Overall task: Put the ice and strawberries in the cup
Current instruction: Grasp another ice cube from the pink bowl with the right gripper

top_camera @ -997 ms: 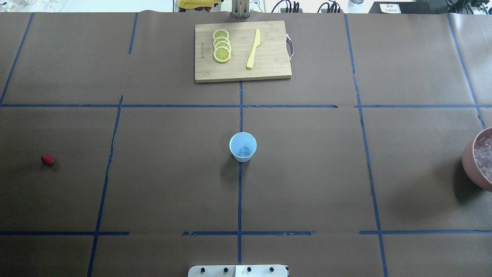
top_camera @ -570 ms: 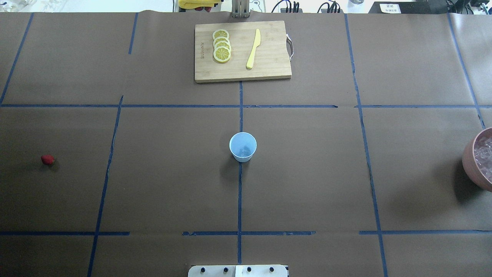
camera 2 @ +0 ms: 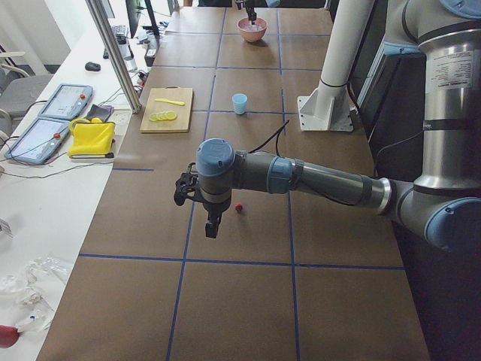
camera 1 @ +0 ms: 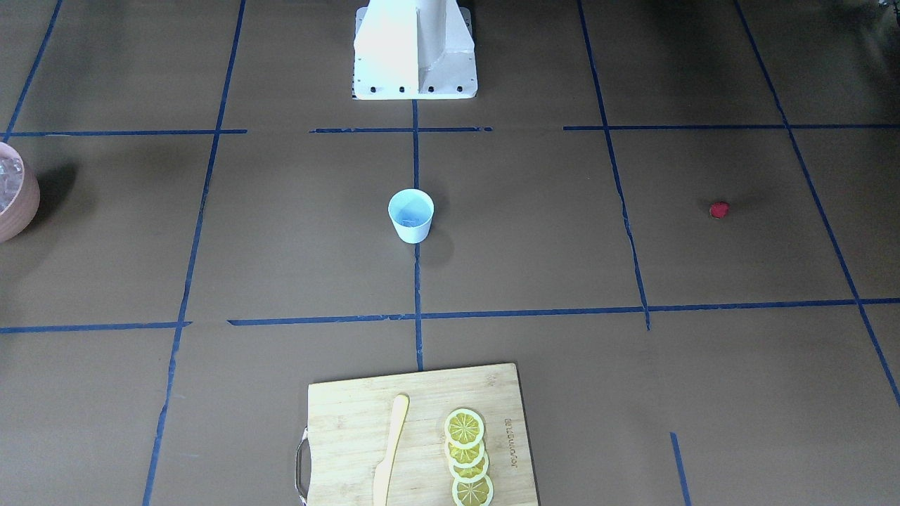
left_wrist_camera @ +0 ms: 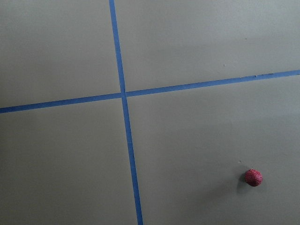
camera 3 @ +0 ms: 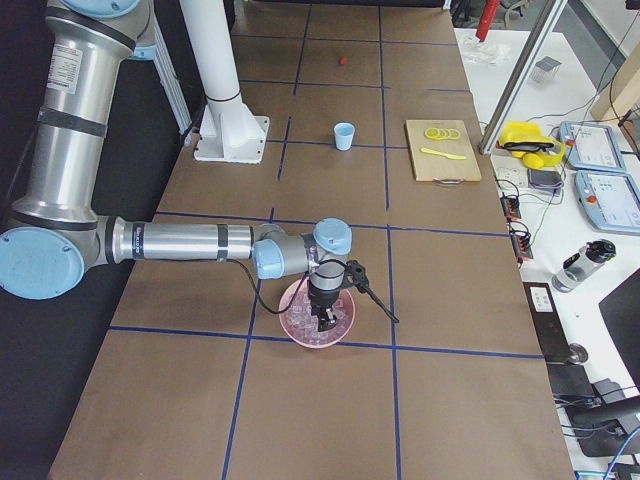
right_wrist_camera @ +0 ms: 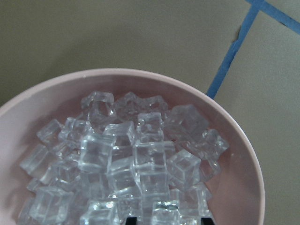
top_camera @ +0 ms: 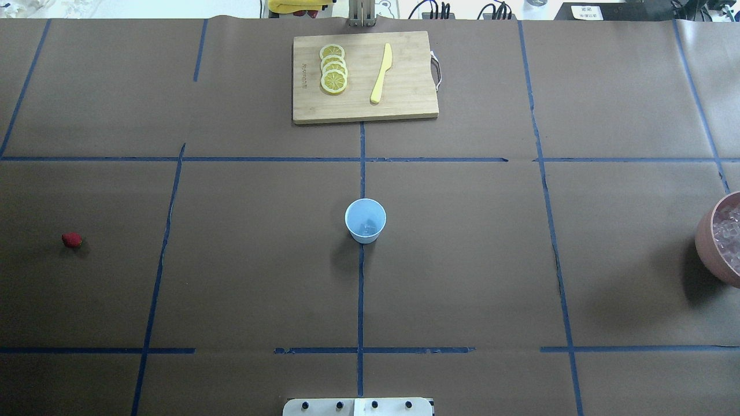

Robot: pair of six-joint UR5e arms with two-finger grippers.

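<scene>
The left gripper (camera 2: pixel 212 230) hangs above the brown table (top_camera: pixel 462 260) at its left end. It shows clearly only from the side camera, so I cannot tell whether its claw is open or closed. The strawberry (camera 2: pixel 238 207) lies bare on the paper close by, not under the claw but off to one side. In the left wrist view the strawberry (left_wrist_camera: pixel 253 177) sits low in the right corner, apart from the crossing of blue tape.

At the far right end, the right gripper (camera 3: pixel 323 324) points down over the pink bowl (camera 3: pixel 297 333), which is heaped with ice (right_wrist_camera: pixel 136 159). Two dark fingertips (right_wrist_camera: pixel 131 219) just peek in at the bottom edge of the right wrist view. They stand apart above the cubes and grip nothing that can be seen.

The cup (top_camera: pixel 365 221) stands upright at the table's middle, on the centre tape line, well apart from both the berry and the bowl. Beyond it lies a cutting board (top_camera: pixel 364 110) carrying lemon slices (top_camera: pixel 333 69) and a yellow knife (top_camera: pixel 381 74).
</scene>
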